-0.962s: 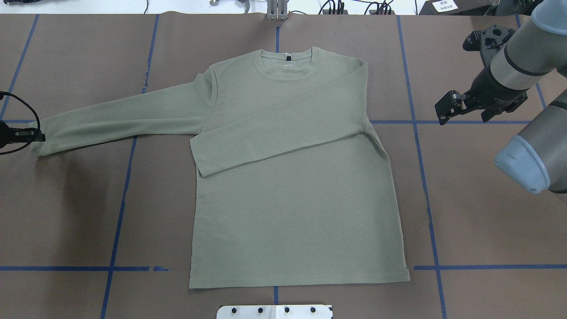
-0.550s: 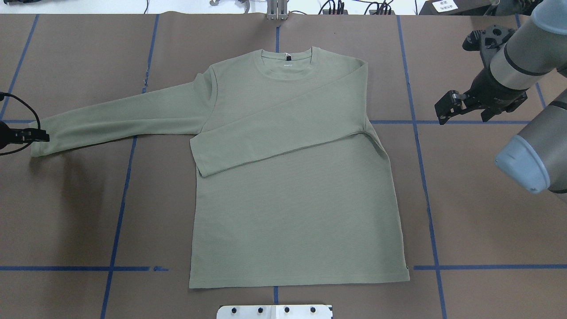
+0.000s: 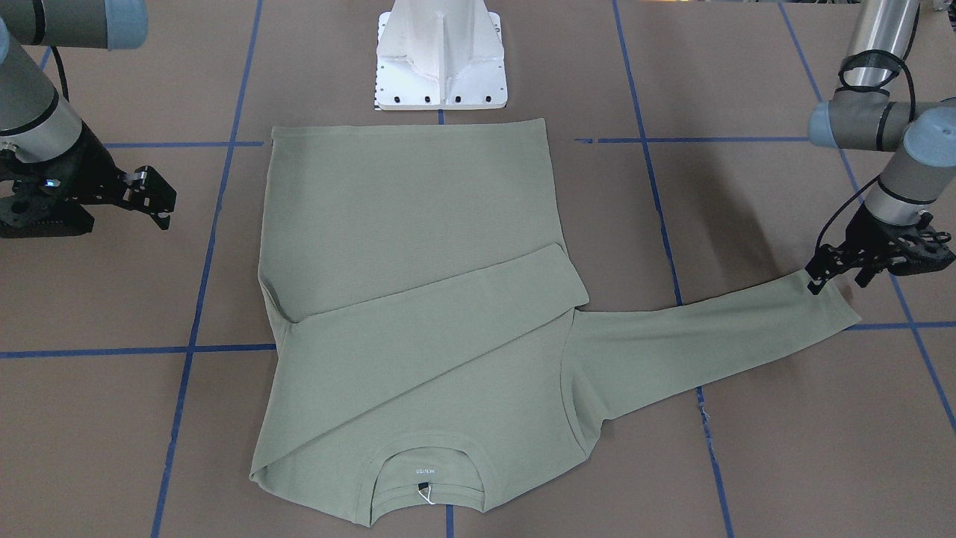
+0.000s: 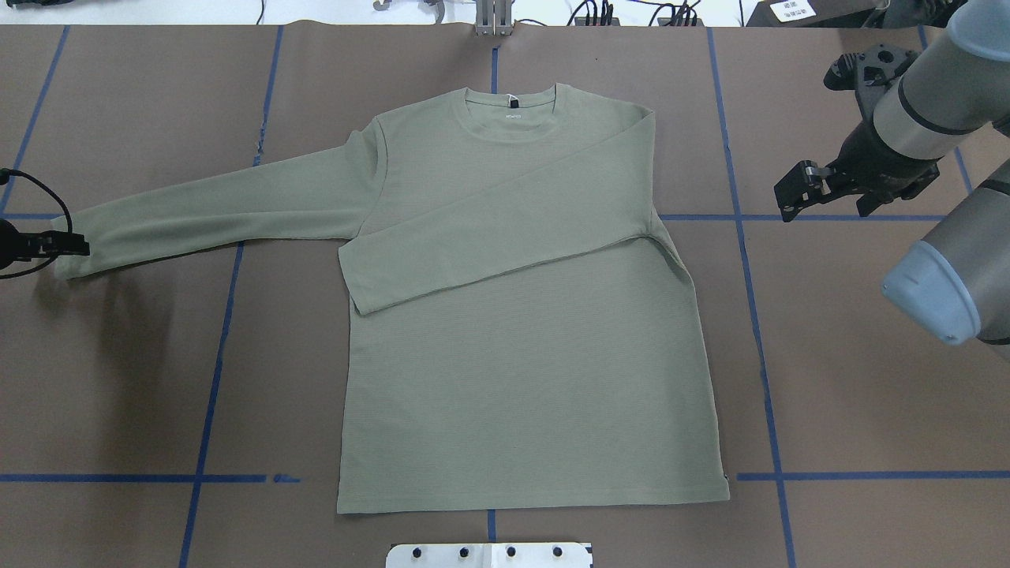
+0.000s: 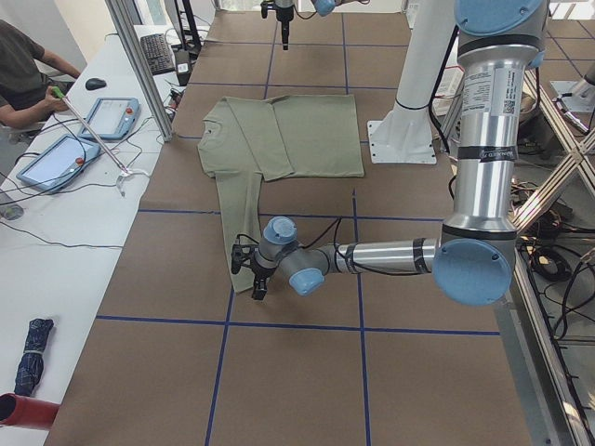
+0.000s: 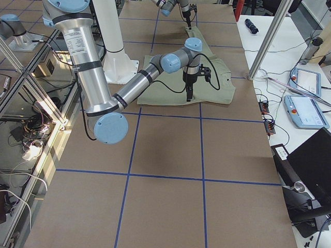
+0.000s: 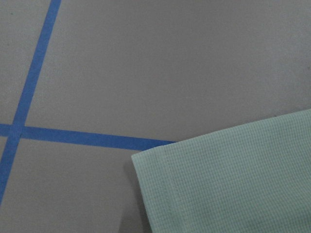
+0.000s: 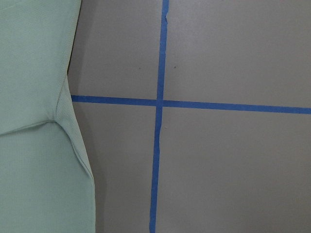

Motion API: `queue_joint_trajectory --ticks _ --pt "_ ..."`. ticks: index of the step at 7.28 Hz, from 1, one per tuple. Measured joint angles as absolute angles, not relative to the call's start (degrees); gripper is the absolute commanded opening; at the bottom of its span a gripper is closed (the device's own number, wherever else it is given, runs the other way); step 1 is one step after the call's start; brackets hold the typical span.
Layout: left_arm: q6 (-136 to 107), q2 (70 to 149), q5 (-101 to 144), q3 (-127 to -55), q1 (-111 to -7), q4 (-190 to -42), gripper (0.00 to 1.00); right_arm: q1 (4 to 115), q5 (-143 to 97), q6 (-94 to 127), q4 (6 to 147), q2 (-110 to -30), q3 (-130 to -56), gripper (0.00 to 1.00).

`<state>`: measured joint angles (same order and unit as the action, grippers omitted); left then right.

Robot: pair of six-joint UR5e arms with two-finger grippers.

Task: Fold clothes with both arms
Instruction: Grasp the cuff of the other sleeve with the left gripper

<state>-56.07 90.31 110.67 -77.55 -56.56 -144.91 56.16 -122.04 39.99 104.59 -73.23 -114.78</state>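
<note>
The clothes are one sage-green long-sleeved shirt (image 4: 521, 379) lying flat, collar (image 3: 422, 467) away from the robot's base. One sleeve (image 4: 505, 229) is folded across the chest. The other sleeve (image 4: 213, 213) stretches out flat to the robot's left, and its cuff (image 7: 228, 184) rests on the table. My left gripper (image 4: 75, 246) (image 3: 836, 282) hangs low at that cuff's end. Its fingers look spread and the cloth is not lifted. My right gripper (image 4: 793, 193) (image 3: 160, 202) is open with nothing in it, above bare table well off the shirt's side edge (image 8: 73, 131).
The table is covered in brown paper with blue tape lines (image 4: 742, 237). The white pedestal base (image 3: 441, 60) stands at the shirt's hem. A side table with tablets (image 5: 102, 121) and a seated person (image 5: 23, 65) lies beyond the far edge.
My left gripper has crept a little inward along the table onto the end of the outstretched sleeve's cuff. The right arm and the shirt body have not moved.
</note>
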Motion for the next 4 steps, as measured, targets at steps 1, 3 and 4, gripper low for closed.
queue_joint_trajectory --ticks 1,3,4 --pt "-56.1 90.3 110.7 -77.5 -56.6 -144.9 0.87 56.2 -122.1 40.0 104.6 -73.2 -114.8 1.0" --pt "-56.1 90.3 110.7 -77.3 -56.5 -145.0 0.82 56.2 -122.1 40.0 104.6 -73.2 -114.8 1.0" --pt "-56.1 90.4 110.7 -77.3 -56.5 -145.0 0.81 56.3 -122.1 40.0 104.6 -73.2 -114.8 1.0"
